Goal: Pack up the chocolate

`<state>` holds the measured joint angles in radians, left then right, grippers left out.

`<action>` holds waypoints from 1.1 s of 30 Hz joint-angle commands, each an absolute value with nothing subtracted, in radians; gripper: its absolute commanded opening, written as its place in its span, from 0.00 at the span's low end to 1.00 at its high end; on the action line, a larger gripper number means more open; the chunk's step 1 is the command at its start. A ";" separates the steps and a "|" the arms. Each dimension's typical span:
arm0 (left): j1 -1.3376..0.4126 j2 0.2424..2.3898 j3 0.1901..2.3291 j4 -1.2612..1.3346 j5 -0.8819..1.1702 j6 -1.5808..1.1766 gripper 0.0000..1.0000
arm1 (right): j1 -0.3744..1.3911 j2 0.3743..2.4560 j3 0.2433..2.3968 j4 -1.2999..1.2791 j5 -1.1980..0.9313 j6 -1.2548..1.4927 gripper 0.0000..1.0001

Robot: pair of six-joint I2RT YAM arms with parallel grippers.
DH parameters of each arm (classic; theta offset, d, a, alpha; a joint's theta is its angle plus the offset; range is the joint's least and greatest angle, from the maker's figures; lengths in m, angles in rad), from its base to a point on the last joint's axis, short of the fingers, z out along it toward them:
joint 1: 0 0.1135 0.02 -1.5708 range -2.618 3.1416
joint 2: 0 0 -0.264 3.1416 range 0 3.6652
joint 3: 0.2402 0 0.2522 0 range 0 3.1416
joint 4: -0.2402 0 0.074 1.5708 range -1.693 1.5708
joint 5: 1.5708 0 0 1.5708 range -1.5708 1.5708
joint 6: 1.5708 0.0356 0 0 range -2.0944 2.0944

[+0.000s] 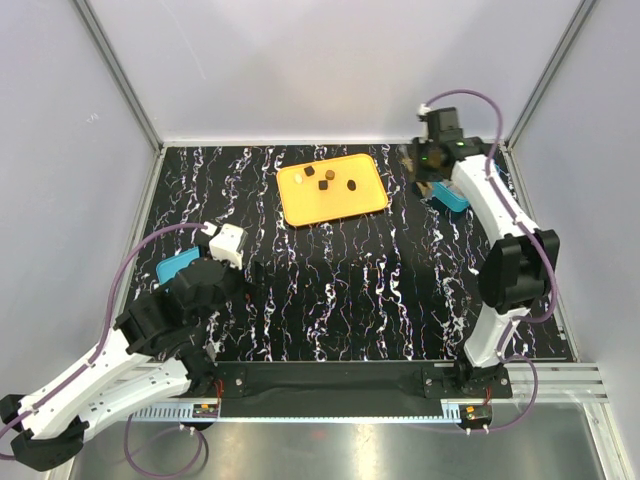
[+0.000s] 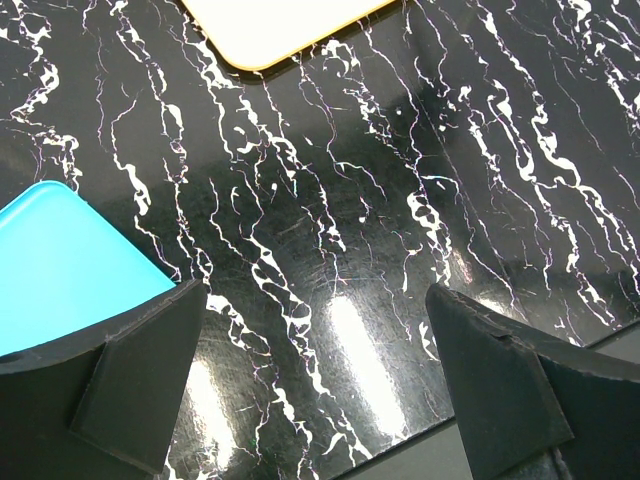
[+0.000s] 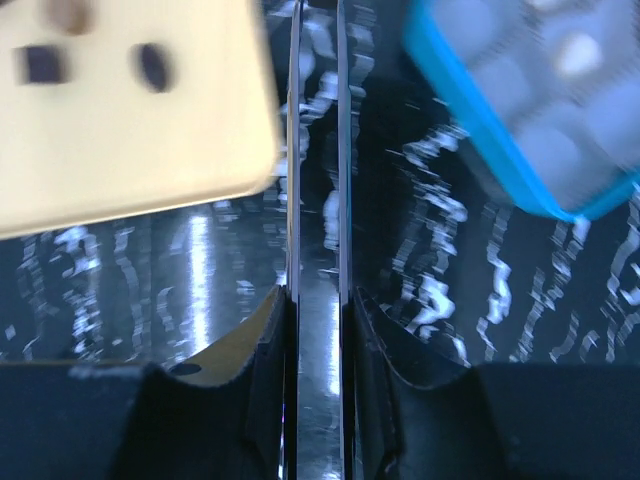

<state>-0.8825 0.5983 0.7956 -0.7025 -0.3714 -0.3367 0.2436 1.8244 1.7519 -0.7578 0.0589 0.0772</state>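
As seen from above, starting at the near-left corner of the bench (image 1: 350, 290): found the left gripper (image 2: 315, 330) hanging over bare surface, spread wide, holding nothing and touching nothing. Noted its fingers (image 2: 140, 380) well apart in the left wrist view, with only marbled black surface between. Recorded a flat teal panel (image 1: 178, 265) lying just beside that gripper, toward the left edge. Further in, toward the far edge and roughly mid-width, located an orange tray (image 1: 340, 205) lying flat at a slight skew. Confirmed the chocolate (image 1: 325, 176) on that tray: a small loose cluster toward its far side, mostly dark lumps plus one paler piece. At the far-right corner, found the right gripper (image 3: 317, 150) poised over the strip of bench between tray and a teal box (image 1: 455, 200) with grey cups. Noted jaws narrowed to a slim slit, with nothing visible along the stretch in view. Unable to see the tips, cut off at the edge of the wrist view; unable therefore to confirm or rule out a hold. Spotted a pale blur in one cup; too smeared to identify.
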 commanded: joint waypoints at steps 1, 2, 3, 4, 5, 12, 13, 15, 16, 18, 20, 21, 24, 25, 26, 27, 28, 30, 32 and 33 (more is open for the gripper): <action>-0.885 0.583 0.802 -0.666 -0.387 -0.331 0.99 | 0.152 1.749 1.721 -0.781 0.112 0.143 0.25; -0.884 0.583 0.801 -0.664 -0.387 -0.331 0.99 | 0.131 1.747 1.718 -0.788 0.123 0.149 0.25; -0.884 0.583 0.801 -0.666 -0.387 -0.331 0.99 | 0.094 1.746 1.712 -0.796 0.130 0.150 0.25; -0.884 0.583 0.802 -0.664 -0.387 -0.331 0.99 | 0.075 1.746 1.710 -0.802 0.136 0.152 0.25; -0.885 0.584 0.801 -0.663 -0.387 -0.331 0.99 | 0.058 1.746 1.707 -0.810 0.153 0.159 0.25; -0.884 0.586 0.801 -0.664 -0.388 -0.333 0.99 | -0.040 1.743 1.643 -0.796 0.203 0.175 0.25; -0.884 0.586 0.801 -0.666 -0.388 -0.333 0.99 | -0.054 1.747 1.640 -0.796 0.201 0.175 0.25; -0.884 0.584 0.802 -0.664 -0.388 -0.334 0.99 | -0.063 1.755 1.632 -0.787 0.196 0.170 0.25; -0.884 0.586 0.802 -0.667 -0.388 -0.334 0.99 | -0.070 1.759 1.632 -0.782 0.198 0.169 0.25; -0.884 0.586 0.802 -0.666 -0.390 -0.334 0.99 | -0.075 1.764 1.634 -0.776 0.209 0.164 0.25; -0.884 0.584 0.802 -0.666 -0.391 -0.334 0.99 | -0.078 1.779 1.638 -0.769 0.219 0.155 0.26; -0.884 0.584 0.802 -0.666 -0.391 -0.334 0.99 | -0.080 1.787 1.646 -0.765 0.221 0.153 0.26; -0.884 0.584 0.802 -0.667 -0.393 -0.336 0.99 | -0.089 1.819 1.666 -0.764 0.212 0.150 0.27; -0.884 0.583 0.802 -0.667 -0.393 -0.336 0.99 | -0.090 1.827 1.672 -0.759 0.200 0.152 0.27; -0.884 0.583 0.801 -0.667 -0.393 -0.336 0.99 | -0.091 1.833 1.677 -0.758 0.193 0.152 0.27; -0.884 0.583 0.801 -0.667 -0.393 -0.336 0.99 | -0.092 1.845 1.686 -0.755 0.190 0.150 0.27; -0.884 0.583 0.801 -0.667 -0.393 -0.336 0.99 | -0.092 1.851 1.693 -0.756 0.189 0.150 0.28; -0.884 0.581 0.801 -0.669 -0.394 -0.336 0.99 | -0.092 1.873 1.710 -0.758 0.189 0.149 0.28; -0.884 0.581 0.801 -0.667 -0.394 -0.336 0.99 | -0.092 1.884 1.720 -0.761 0.202 0.144 0.29; -0.884 0.580 0.799 -0.667 -0.394 -0.336 0.99 | -0.092 1.893 1.727 -0.762 0.204 0.144 0.30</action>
<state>-0.8825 0.5907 0.7956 -0.7025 -0.3717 -0.3367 -0.0872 1.8851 1.6665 -0.7967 0.1905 0.1535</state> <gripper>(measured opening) 0.991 0.346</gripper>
